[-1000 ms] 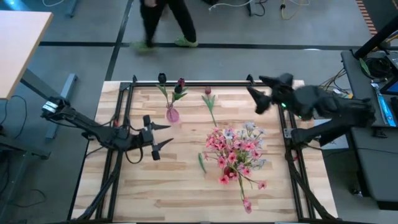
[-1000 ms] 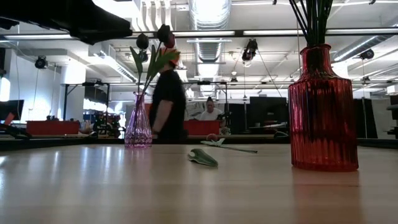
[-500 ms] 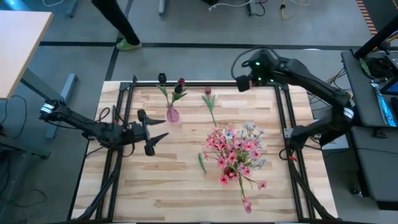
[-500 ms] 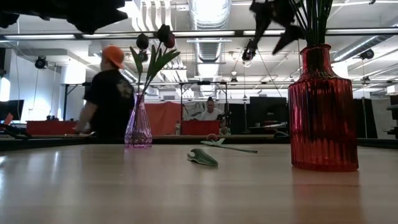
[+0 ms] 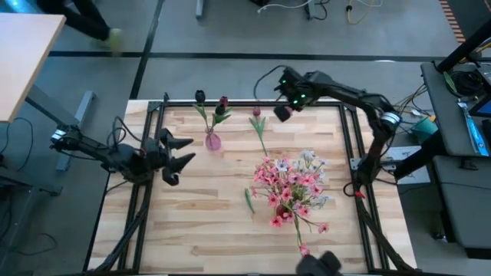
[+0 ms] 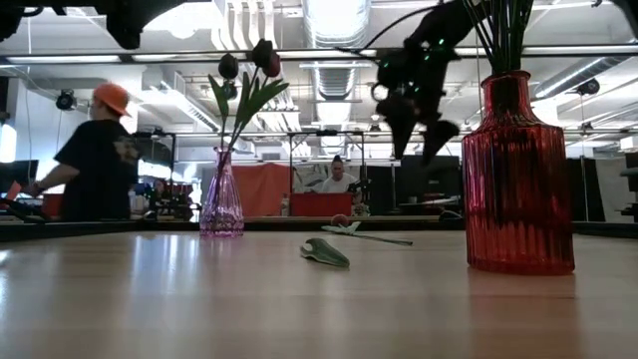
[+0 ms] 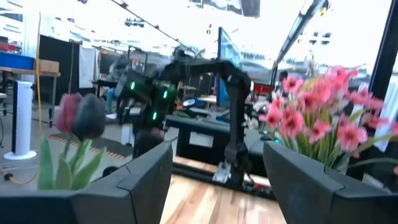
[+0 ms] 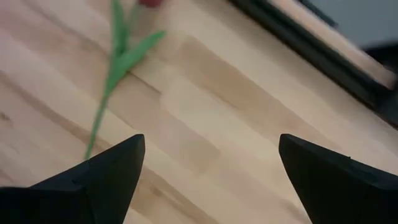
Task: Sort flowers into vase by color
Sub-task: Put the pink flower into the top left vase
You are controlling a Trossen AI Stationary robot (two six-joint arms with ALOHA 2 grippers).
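Right gripper (image 5: 282, 107), fingers wide and empty, above far table edge (image 5: 253, 102) beside loose tulip (image 5: 258, 126).

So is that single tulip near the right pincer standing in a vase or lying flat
Lying flat: the tulip rests on the table, outside any vase.

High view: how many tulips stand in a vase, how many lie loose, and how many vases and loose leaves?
Standing tulips: 3, in the small pink vase
Loose tulip: 1, on the table
Vases: 2, counting the red vase
Loose leaf: 1
Total: 7
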